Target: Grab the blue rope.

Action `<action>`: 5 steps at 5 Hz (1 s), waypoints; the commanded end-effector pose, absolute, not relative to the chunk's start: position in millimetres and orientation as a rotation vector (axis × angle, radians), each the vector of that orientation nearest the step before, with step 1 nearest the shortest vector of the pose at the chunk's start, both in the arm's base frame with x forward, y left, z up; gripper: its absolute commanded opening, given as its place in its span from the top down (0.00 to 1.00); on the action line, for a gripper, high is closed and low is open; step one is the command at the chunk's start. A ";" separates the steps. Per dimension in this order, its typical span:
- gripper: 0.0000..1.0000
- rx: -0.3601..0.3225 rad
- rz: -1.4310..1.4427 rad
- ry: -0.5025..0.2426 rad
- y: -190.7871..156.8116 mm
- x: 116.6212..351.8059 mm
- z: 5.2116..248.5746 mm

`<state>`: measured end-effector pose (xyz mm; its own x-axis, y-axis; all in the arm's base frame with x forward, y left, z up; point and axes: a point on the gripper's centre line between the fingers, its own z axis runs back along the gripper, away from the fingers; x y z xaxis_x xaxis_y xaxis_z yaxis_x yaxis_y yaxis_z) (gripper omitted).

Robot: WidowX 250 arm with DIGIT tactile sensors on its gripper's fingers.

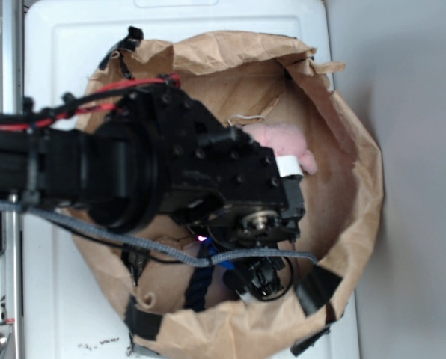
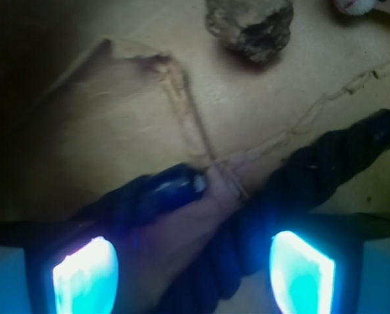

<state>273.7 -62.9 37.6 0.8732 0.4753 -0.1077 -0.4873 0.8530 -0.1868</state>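
Observation:
The blue rope (image 2: pixel 313 173) is a thick dark twisted length lying bent on the brown paper, one blunt end at the right (image 2: pixel 385 127) and one shiny end near the middle. In the wrist view my gripper (image 2: pixel 194 265) is open, its two glowing fingers (image 2: pixel 84 271) standing wide apart on either side of the rope's bend, close above it. From outside, the gripper (image 1: pixel 262 278) points down into the bag, and only a short piece of the blue rope (image 1: pixel 200 283) shows beside it; the arm hides the rest.
A crumpled brown paper bag (image 1: pixel 358 172) with raised walls and black tape surrounds the work spot on a white surface (image 1: pixel 58 45). A pink plush toy (image 1: pixel 279 142) lies at the bag's far side. A brown lump (image 2: pixel 250 26) sits ahead. A grey braided cable (image 1: pixel 133 241) crosses below the arm.

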 end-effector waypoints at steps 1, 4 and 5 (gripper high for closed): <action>0.00 -0.166 0.449 0.015 -59.8 277.5 29.3; 0.00 -0.071 0.350 0.022 -85.3 230.9 0.5; 0.98 -0.067 0.332 0.002 -87.8 220.5 -0.6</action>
<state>236.2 -80.6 7.5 0.9345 0.3550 0.0243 -0.3518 0.9320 -0.0871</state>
